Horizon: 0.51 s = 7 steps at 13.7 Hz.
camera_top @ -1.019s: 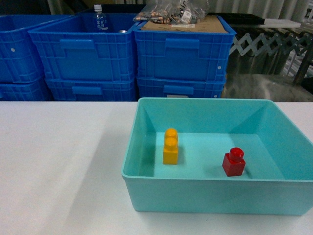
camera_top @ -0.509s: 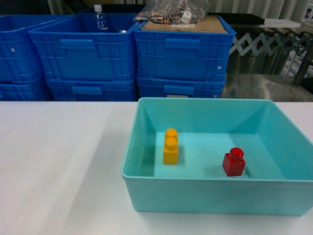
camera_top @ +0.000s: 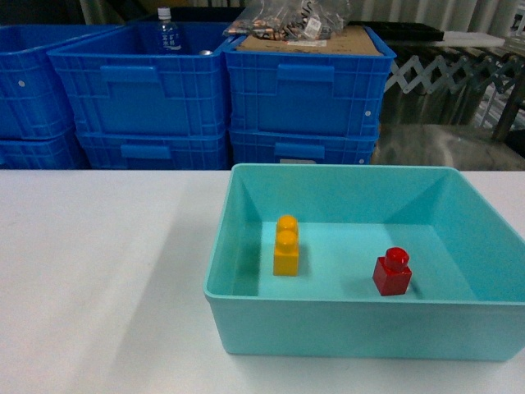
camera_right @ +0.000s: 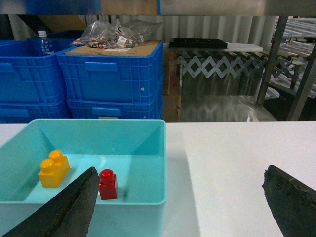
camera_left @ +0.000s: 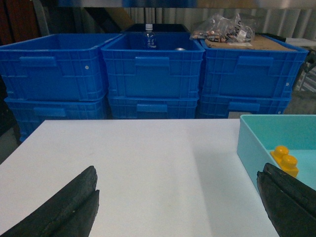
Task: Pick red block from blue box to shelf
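While the red block (camera_top: 392, 272) sits untouched in the blue box (camera_top: 344, 316), both grippers, left gripper (camera_left: 182, 207) and right gripper (camera_right: 180, 210), hang wide open, empty, ready to reach.

Red block (camera_top: 392, 272), yellow-orange brick (camera_top: 286, 245), plain turquoise box (camera_top: 353, 326).

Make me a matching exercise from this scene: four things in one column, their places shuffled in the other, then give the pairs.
Things:
1. red block
2. yellow brick
3. water bottle
4. blue box

Places:
A. standing in a dark blue crate behind the table
B. on the white table
C. in the box, left part of the head view
D. in the box, right part of the head view

Pairs: 1-D, 2-C, 3-A, 4-B
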Tool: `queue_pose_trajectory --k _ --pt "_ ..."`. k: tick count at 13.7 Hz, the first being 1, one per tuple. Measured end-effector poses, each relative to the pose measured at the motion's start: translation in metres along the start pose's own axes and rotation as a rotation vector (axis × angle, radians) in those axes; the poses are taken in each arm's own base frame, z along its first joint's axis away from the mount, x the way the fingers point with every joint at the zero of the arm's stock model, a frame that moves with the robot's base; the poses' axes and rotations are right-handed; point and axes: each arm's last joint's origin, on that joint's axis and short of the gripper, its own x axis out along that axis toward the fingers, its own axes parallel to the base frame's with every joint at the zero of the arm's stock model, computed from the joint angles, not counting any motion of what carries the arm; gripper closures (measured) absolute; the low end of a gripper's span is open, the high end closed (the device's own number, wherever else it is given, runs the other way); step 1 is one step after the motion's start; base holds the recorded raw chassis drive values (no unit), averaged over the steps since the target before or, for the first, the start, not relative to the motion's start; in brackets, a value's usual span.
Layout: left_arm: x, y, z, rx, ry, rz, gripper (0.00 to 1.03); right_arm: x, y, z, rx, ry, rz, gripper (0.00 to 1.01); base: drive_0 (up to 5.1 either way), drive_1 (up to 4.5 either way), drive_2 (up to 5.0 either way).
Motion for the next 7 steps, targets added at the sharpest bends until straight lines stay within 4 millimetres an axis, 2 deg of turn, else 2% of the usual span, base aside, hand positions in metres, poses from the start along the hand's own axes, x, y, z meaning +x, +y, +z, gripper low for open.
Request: queue_pose_trajectory --k 7 --pt "0.0000 0.0000 0.0000 0.000 0.000 0.000 0.05 0.0000 0.0000 0.0000 0.000 0.000 0.000 0.03 0.0 0.00 0.0"
